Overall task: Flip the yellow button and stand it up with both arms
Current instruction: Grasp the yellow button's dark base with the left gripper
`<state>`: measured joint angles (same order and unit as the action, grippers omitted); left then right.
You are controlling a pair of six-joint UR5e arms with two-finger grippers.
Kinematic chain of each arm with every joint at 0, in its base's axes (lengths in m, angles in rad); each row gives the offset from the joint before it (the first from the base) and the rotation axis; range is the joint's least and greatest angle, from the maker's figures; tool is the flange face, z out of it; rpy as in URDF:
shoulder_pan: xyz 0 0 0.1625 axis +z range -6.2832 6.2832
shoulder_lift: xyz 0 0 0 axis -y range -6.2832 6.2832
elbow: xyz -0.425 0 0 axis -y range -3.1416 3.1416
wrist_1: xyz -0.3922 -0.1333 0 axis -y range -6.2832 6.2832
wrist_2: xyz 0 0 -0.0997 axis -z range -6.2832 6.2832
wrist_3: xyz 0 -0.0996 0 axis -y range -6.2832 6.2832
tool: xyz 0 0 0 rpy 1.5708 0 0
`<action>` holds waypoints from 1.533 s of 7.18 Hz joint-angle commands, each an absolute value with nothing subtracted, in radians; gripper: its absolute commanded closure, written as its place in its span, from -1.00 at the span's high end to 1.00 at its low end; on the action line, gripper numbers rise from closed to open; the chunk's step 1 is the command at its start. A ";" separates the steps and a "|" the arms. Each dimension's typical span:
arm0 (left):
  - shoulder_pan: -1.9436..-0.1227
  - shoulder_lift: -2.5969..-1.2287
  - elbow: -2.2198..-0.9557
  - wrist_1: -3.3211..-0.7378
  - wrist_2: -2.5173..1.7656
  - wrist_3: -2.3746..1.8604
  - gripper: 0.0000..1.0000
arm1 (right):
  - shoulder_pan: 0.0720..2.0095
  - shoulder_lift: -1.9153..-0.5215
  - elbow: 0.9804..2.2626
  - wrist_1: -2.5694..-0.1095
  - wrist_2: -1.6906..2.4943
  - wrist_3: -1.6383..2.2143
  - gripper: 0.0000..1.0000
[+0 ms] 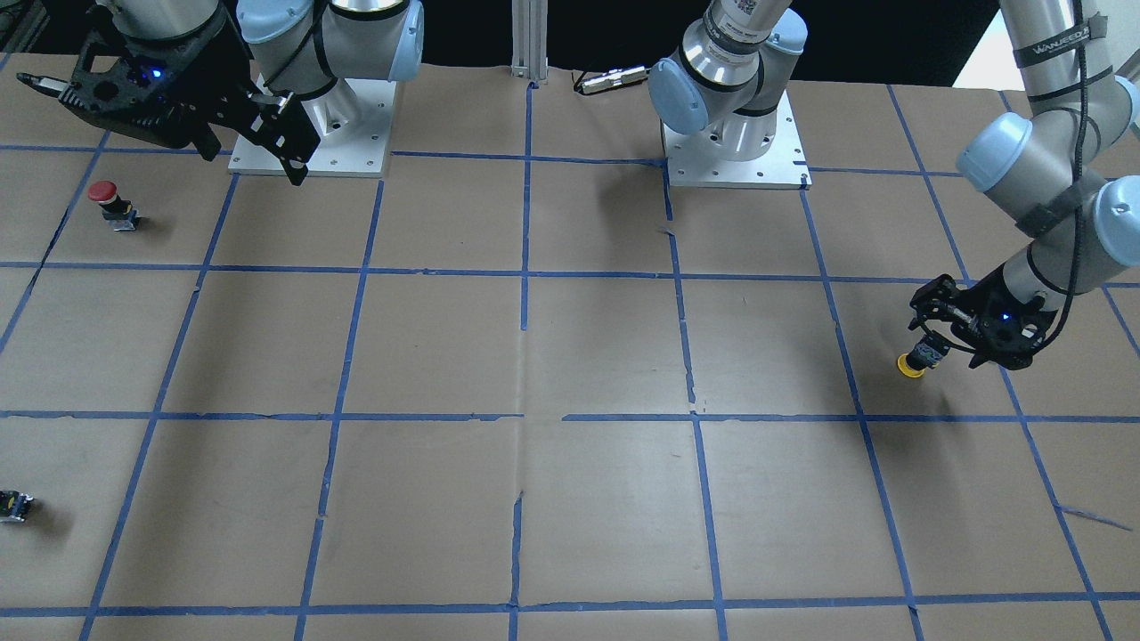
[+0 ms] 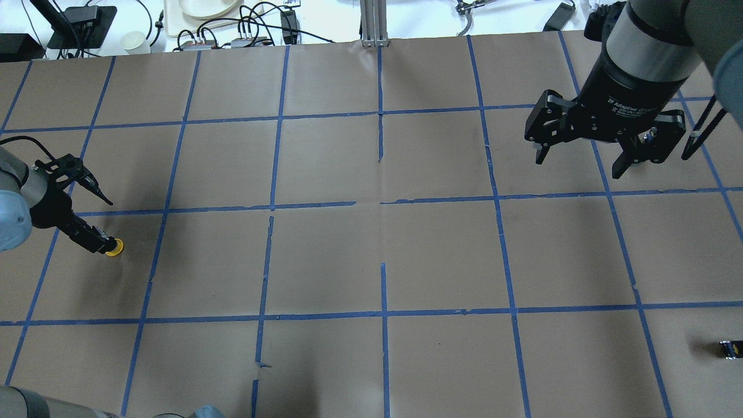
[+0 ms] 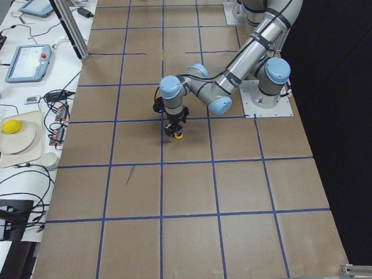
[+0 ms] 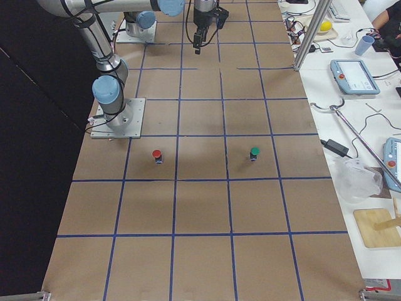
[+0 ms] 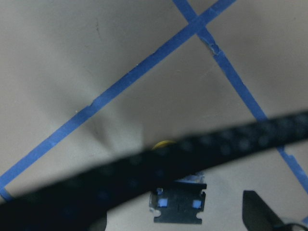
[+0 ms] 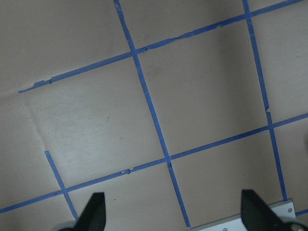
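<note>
The yellow button (image 1: 912, 364) is at the table end on my left, cap down toward the paper and grey base up. It also shows in the overhead view (image 2: 116, 248) and the exterior left view (image 3: 180, 136). My left gripper (image 1: 942, 343) is low over it with its jaws open on either side of the base. In the left wrist view the base (image 5: 178, 208) sits between the fingertips (image 5: 257, 211), apart from them, and a black cable hides part of the cap (image 5: 166, 144). My right gripper (image 2: 580, 162) hangs open and empty, high above the table.
A red-capped button (image 1: 107, 203) stands near my right arm's base plate (image 1: 356, 133). A green-capped button's dark base shows at the right edge of the overhead view. The green-capped button (image 4: 254, 152) shows in the exterior right view. Blue tape grids the brown paper.
</note>
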<state>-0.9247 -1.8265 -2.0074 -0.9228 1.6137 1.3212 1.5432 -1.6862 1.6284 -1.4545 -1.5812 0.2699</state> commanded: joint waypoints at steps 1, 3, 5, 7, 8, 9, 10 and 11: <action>-0.923 -1.830 -2.017 -0.900 1.612 1.328 0.53 | 1.545 -1.687 1.628 -1.456 -1.577 0.270 1.00; -0.925 -1.815 -2.016 -0.899 1.609 1.333 -0.43 | 1.545 -1.689 1.628 -1.456 -1.577 0.270 1.00; -0.934 -1.798 -2.010 -0.899 1.602 1.344 -0.53 | 1.546 -1.686 1.628 -1.456 -1.577 0.270 1.00; -0.959 -1.738 -1.999 -0.942 1.557 1.341 -0.57 | 1.546 -1.686 1.629 -1.456 -1.578 0.270 1.00; -0.997 -1.683 -1.967 -1.065 1.492 1.312 -0.57 | 1.546 -1.686 1.629 -1.456 -1.577 0.270 1.00; -1.052 -1.655 -1.885 -1.186 1.486 1.248 -0.58 | 1.546 -1.689 1.628 -1.450 -1.580 0.270 1.00; -1.112 -1.654 -1.765 -1.362 1.474 1.197 -0.59 | 1.546 -1.689 1.628 -1.454 -1.578 0.270 1.00; -1.159 -1.658 -1.678 -1.478 1.401 1.092 -0.59 | 1.546 -1.687 1.628 -1.453 -1.580 0.270 1.00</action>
<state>-1.0925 -1.6619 -1.7987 -1.3061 1.4669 1.2009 1.5463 -1.6880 1.6279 -1.4529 -1.5790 0.2699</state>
